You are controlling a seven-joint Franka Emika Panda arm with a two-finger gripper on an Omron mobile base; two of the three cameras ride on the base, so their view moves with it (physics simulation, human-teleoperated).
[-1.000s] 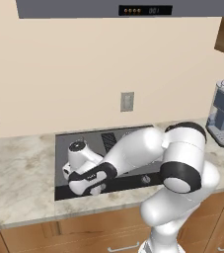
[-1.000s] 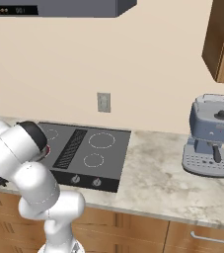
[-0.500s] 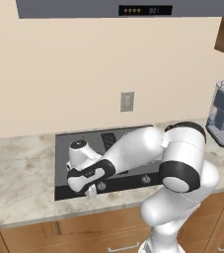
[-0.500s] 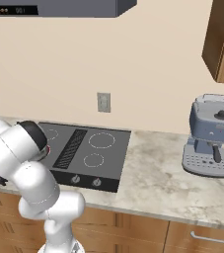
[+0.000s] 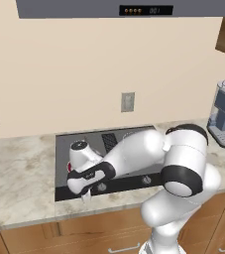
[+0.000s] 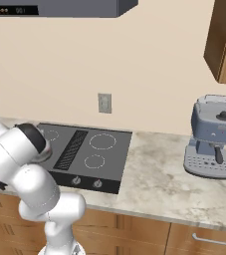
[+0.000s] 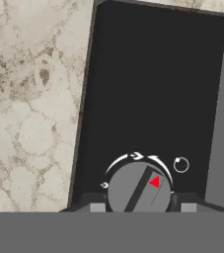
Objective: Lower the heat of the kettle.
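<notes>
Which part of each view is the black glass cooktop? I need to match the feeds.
Left base view: the black glass cooktop lies centre-left, partly behind the arm.
Right base view: the cooktop lies left of centre, beside the arm.
Hand view: the cooktop fills the middle and right.
Shared landmark: the beige marbled counter bordering it.

Base views flank the cooktop (image 6: 92,152); hand view looks close down.

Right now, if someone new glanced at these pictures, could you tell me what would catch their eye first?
The big white arm stretches low across the black cooktop, its gripper down at the front-left control strip. In the hand view a grey knob with a red pointer sits right at the fingertips. A grey-blue coffee machine stands on the counter to the right.
</notes>
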